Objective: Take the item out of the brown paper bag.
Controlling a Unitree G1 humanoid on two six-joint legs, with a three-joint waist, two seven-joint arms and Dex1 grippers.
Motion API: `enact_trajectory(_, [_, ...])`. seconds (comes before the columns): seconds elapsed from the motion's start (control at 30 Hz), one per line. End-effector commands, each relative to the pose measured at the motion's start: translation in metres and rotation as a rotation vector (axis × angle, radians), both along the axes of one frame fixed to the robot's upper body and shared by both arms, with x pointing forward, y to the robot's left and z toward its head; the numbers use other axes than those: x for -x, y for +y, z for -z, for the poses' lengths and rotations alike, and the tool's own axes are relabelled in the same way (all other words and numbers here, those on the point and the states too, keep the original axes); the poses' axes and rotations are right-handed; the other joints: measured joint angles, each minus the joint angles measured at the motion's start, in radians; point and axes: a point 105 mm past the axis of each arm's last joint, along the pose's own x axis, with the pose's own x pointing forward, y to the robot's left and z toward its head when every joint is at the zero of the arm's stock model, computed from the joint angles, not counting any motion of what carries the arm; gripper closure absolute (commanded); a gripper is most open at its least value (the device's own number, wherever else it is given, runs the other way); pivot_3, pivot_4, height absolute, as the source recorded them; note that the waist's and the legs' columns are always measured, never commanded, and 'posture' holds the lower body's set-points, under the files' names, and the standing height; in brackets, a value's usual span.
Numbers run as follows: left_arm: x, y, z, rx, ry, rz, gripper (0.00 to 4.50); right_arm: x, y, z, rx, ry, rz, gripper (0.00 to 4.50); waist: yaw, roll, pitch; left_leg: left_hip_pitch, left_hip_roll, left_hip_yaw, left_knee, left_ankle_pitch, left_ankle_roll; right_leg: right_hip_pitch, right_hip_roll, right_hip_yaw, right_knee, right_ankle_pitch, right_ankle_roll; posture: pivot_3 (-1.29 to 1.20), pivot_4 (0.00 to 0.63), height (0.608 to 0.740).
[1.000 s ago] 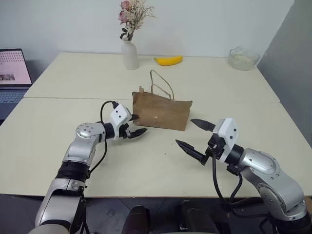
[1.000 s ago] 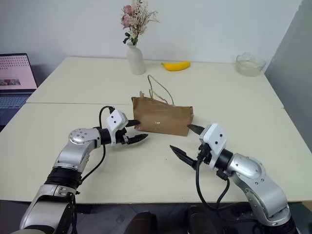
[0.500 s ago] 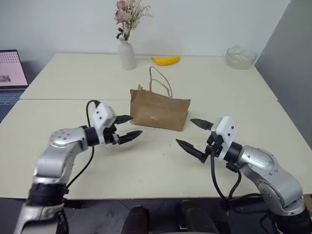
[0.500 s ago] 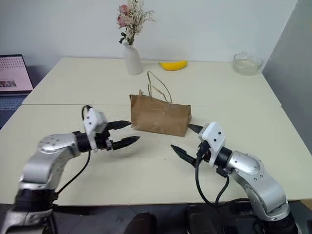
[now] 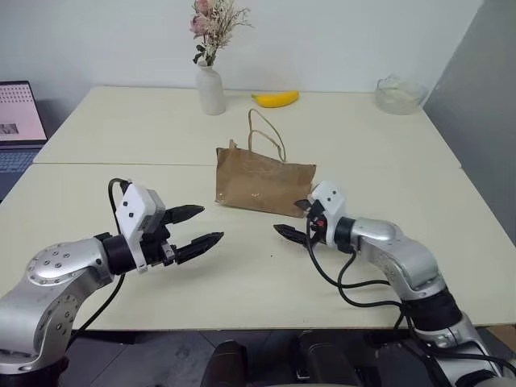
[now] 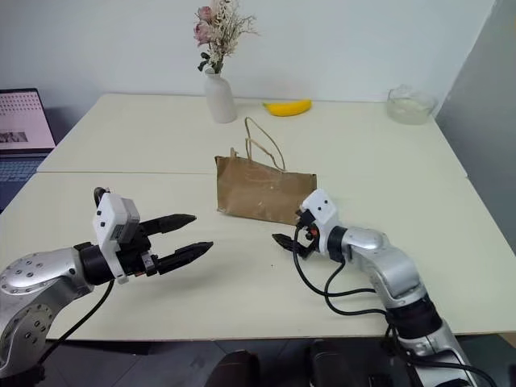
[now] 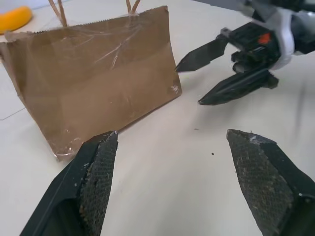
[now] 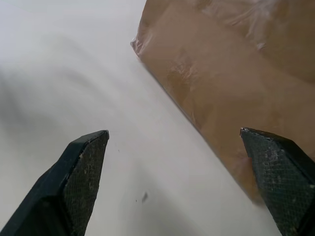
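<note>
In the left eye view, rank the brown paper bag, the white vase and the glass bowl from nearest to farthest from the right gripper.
From the right gripper:
1. Brown paper bag, right beside it at the bag's near right corner.
2. White vase, far side, toward the left.
3. Glass bowl, far right corner; farther than the vase, though not by much.

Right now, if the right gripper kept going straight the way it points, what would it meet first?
Probably the bag: the right gripper, jaws open, is aimed at its near lower corner. One finger may pass alongside onto bare table; depth is unclear.
</note>
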Motion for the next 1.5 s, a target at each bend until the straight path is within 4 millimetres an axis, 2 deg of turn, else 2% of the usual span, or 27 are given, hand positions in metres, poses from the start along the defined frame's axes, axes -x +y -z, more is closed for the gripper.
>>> enact_trajectory(0.03, [0.009,-0.002,-0.014,-0.022,-0.046,0.018,0.79,-0.015,0.004,0.002,0.033,-0.028,0.025,0.0,0.0,0.0,0.0,0.0,0.0,0.0,0.0,0.0,0.0,0.0,0.0,0.0,0.0,0.0,0.0,0.0,0.15,0.74])
enact_trajectory(0.2, [0.013,-0.003,-0.014,-0.023,-0.039,0.021,0.79,-0.031,0.004,-0.004,0.059,-0.106,0.062,0.0,0.001,0.0,0.0,0.0,0.0,0.0,0.0,0.0,0.0,0.0,0.0,0.0,0.0,0.0,0.0,0.0,0.15,0.74])
enact_trajectory(0.37, [0.012,-0.004,-0.014,-0.019,-0.039,0.021,0.79,-0.031,0.002,-0.014,0.045,-0.147,0.051,0.0,0.001,0.001,0.0,0.0,0.0,0.0,0.0,0.0,0.0,0.0,0.0,0.0,0.0,0.0,0.0,0.0,0.15,0.74])
enact_trajectory(0.4, [0.011,-0.005,-0.015,-0.019,-0.04,0.023,0.76,-0.03,-0.001,-0.018,0.047,-0.163,0.048,0.18,0.001,0.001,0.001,0.0,0.0,0.0,-0.001,0.0,0.0,0.0,0.0,0.0,0.0,0.0,0.0,0.0,0.15,0.74])
enact_trajectory(0.5, [0.01,-0.005,-0.017,-0.017,-0.052,0.022,0.74,-0.017,-0.009,-0.038,0.042,-0.21,0.001,0.9,0.003,0.002,0.001,-0.001,0.0,0.0,-0.001,0.0,0.0,-0.001,0.0,0.0,0.0,0.0,-0.001,0.0,0.15,0.74])
enact_trajectory(0.63, [0.009,-0.005,-0.024,-0.013,-0.091,0.004,0.74,-0.002,-0.023,-0.069,0.032,-0.261,-0.037,2.34,0.002,0.003,0.002,-0.001,0.0,0.0,-0.001,0.0,0.0,-0.001,0.0,0.0,-0.002,0.0,0.0,0.0,0.15,0.74])
enact_trajectory(0.7, [0.013,-0.01,-0.026,-0.012,-0.113,0.011,0.74,-0.009,-0.034,-0.091,0.047,-0.323,-0.018,3.09,0.001,0.003,0.002,-0.001,0.0,0.0,-0.001,0.0,0.0,0.0,0.0,-0.001,-0.002,0.0,0.0,0.0,0.15,0.74])
enact_trajectory(0.77, [0.017,-0.014,-0.028,-0.015,-0.148,0.009,0.74,-0.024,-0.042,-0.112,0.09,-0.413,0.017,3.84,-0.004,0.004,0.003,0.0,0.0,0.0,-0.001,0.0,0.0,-0.001,0.0,0.0,-0.001,0.0,0.0,0.0,0.15,0.74])
enact_trajectory(0.83, [0.018,-0.017,-0.028,-0.006,-0.163,0.001,0.74,-0.042,-0.044,-0.124,0.123,-0.467,0.042,4.47,-0.006,0.004,0.003,0.0,0.0,0.001,-0.001,0.0,0.0,-0.001,0.0,0.001,-0.001,0.0,0.0,0.0,0.15,0.74])
enact_trajectory(0.93, [0.019,-0.019,-0.026,0.014,-0.164,-0.014,0.74,-0.075,-0.041,-0.131,0.229,-0.559,0.077,4.47,-0.006,0.004,0.003,0.0,0.0,0.0,-0.001,0.0,0.0,-0.001,0.001,0.0,-0.001,-0.001,-0.001,0.0,0.15,0.74])
enact_trajectory(1.03, [0.022,-0.021,-0.02,0.018,-0.152,-0.012,0.74,-0.105,-0.029,-0.13,0.336,-0.614,0.078,4.47,-0.013,0.004,0.003,0.001,0.0,0.002,-0.002,0.0,0.0,-0.001,0.001,0.001,-0.001,-0.001,-0.002,0.0,0.15,0.74])
enact_trajectory(1.17, [0.026,-0.022,-0.012,0.0,-0.139,-0.004,0.74,-0.122,-0.009,-0.125,0.445,-0.66,0.03,4.47,-0.016,0.004,0.003,-0.001,0.0,0.001,-0.003,0.0,0.0,-0.002,0.001,0.001,-0.001,-0.002,-0.004,0.0,0.15,0.74])
enact_trajectory(1.3, [0.028,-0.019,-0.008,-0.034,-0.137,0.0,0.74,-0.122,0.004,-0.112,0.522,-0.65,-0.073,4.47,-0.014,0.004,0.003,-0.003,0.001,0.001,-0.003,0.0,0.0,-0.003,0.0,0.001,-0.003,-0.003,-0.004,0.0,0.15,0.74])
enact_trajectory(1.4, [0.031,-0.017,-0.006,-0.049,-0.132,0.001,0.74,-0.111,0.006,-0.109,0.529,-0.639,-0.21,4.47,-0.01,0.005,0.004,-0.004,0.001,0.0,-0.004,0.0,0.0,-0.002,0.0,0.0,-0.007,-0.002,-0.003,0.0,0.15,0.74])
enact_trajectory(1.5, [0.037,-0.014,-0.002,-0.069,-0.119,0.007,0.74,-0.092,0.001,-0.102,0.533,-0.608,-0.396,4.47,-0.007,0.005,0.004,-0.004,0.0,0.001,-0.004,-0.001,0.0,-0.002,-0.001,0.0,-0.008,-0.002,-0.003,0.0,0.15,0.74])
